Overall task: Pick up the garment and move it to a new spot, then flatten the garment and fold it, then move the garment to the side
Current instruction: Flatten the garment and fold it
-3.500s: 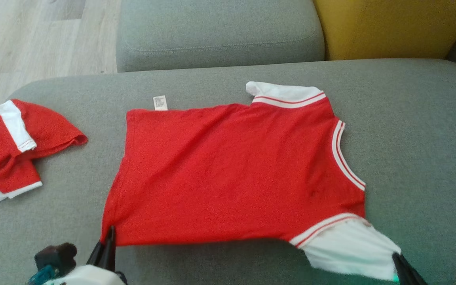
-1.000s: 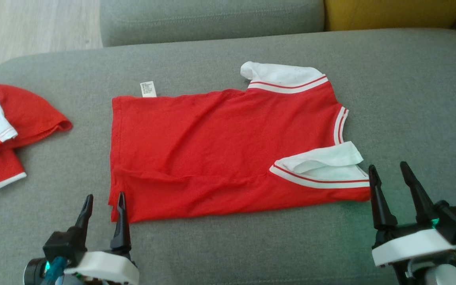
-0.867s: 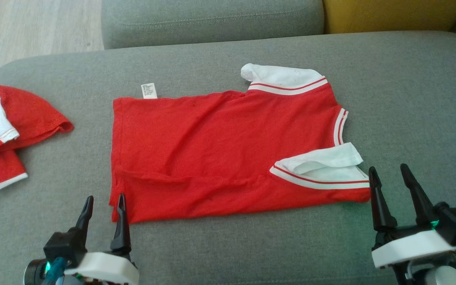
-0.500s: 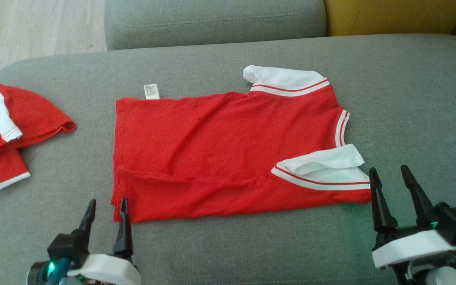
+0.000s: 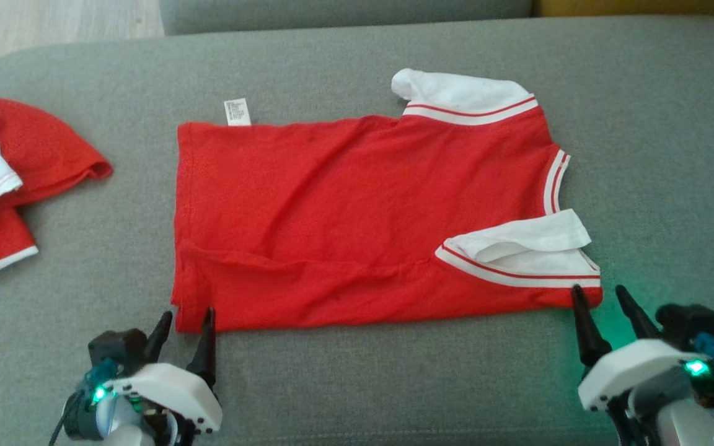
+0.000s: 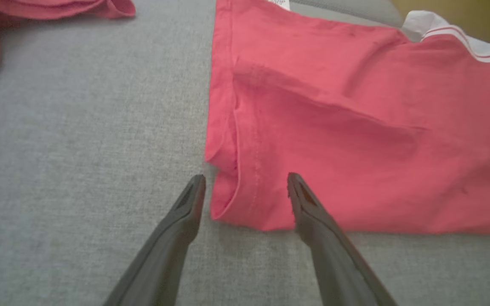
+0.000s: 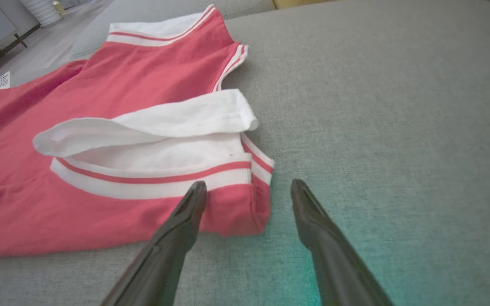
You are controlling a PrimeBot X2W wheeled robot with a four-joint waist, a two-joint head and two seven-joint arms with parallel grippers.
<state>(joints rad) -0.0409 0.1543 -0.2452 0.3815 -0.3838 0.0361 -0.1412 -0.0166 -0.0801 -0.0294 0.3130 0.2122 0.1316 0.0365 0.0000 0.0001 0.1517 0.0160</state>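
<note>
A red garment with white sleeves lies flat on the grey sofa cushion, its near edge folded over. The near white sleeve is folded onto the body. My left gripper is open at the garment's near left corner, which lies between its fingers in the left wrist view. My right gripper is open at the near right corner, and that corner sits between its fingertips in the right wrist view. Neither holds anything.
A second red and white garment lies crumpled at the cushion's left end. A grey back cushion runs along the far edge. Bare cushion stretches to the right of the garment.
Both grippers have come closer to the garment's near corners, the fingers now straddling them. The head camera has tilted down, shifting the whole picture.
</note>
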